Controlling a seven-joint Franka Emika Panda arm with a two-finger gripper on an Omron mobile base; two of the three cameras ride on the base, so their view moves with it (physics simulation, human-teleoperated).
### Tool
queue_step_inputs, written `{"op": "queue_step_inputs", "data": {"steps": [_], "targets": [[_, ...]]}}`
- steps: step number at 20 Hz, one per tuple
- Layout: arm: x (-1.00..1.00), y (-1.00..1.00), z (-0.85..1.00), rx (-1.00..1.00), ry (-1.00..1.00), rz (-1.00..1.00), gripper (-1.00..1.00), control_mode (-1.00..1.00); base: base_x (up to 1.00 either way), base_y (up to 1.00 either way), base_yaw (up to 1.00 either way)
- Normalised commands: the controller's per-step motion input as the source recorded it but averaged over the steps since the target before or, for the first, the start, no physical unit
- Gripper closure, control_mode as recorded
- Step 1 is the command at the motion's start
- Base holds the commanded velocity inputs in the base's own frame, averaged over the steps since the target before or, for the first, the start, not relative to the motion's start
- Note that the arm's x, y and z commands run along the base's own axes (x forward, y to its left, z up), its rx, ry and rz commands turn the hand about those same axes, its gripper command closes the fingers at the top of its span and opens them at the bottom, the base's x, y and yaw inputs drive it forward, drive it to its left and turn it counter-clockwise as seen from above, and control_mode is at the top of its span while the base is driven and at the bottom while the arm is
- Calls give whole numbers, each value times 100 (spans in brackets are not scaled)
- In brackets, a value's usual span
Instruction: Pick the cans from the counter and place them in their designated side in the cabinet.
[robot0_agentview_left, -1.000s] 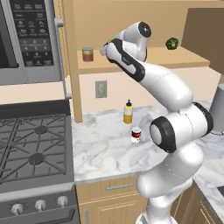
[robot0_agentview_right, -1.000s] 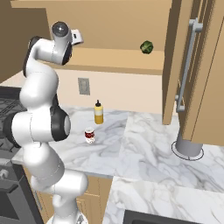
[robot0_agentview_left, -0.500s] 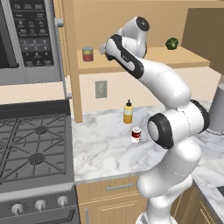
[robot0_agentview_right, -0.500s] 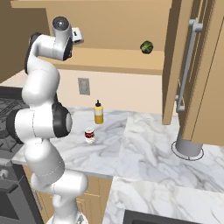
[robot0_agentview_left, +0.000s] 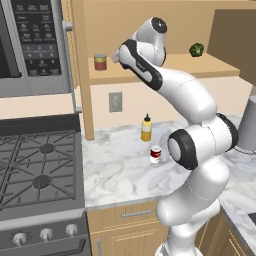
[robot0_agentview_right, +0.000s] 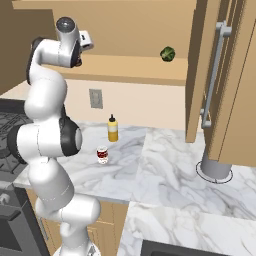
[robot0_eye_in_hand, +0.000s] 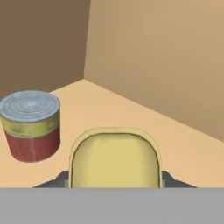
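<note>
My gripper (robot0_eye_in_hand: 114, 180) is shut on a boxy tin (robot0_eye_in_hand: 114, 159), whose yellowish end faces the hand view. It is held just above the cabinet's shelf (robot0_eye_in_hand: 183, 153), right of a red can with a yellow band (robot0_eye_in_hand: 30, 124). From the base, the hand (robot0_agentview_left: 120, 53) reaches over the left part of the cabinet shelf (robot0_agentview_left: 170, 69). The short round red-and-white can (robot0_agentview_left: 156, 154) (robot0_agentview_right: 102, 155) stands upright on the marble counter (robot0_agentview_left: 115, 172), far below the gripper.
A yellow squeeze bottle (robot0_agentview_left: 146, 128) stands at the back of the counter. The banded red can (robot0_agentview_left: 100, 62) sits at the shelf's left end and a green item (robot0_agentview_left: 196, 49) at its right. The brown cabinet door (robot0_agentview_right: 222, 80) hangs open on the right. Stove (robot0_agentview_left: 35, 170) and microwave (robot0_agentview_left: 30, 45) lie left.
The hand has edged a little further in over the left part of the shelf with the tin in it. The round can on the counter has not moved.
</note>
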Motion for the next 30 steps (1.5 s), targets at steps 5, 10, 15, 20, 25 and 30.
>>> {"op": "queue_step_inputs", "data": {"steps": [5,10,15,20,25,30], "targets": [[0,3,-15,-3,-2,1,-100,-100,0,0,0],[11,3,-7,-2,-7,3,-100,-100,0,0,0],[17,4,2,-1,-11,5,-100,-100,0,0,0],[0,-8,21,-1,-18,10,-100,-100,0,0,0],[0,-11,20,-1,-19,10,-100,-100,0,0,0],[-15,-10,14,-2,-17,9,-100,-100,0,0,0]]}}
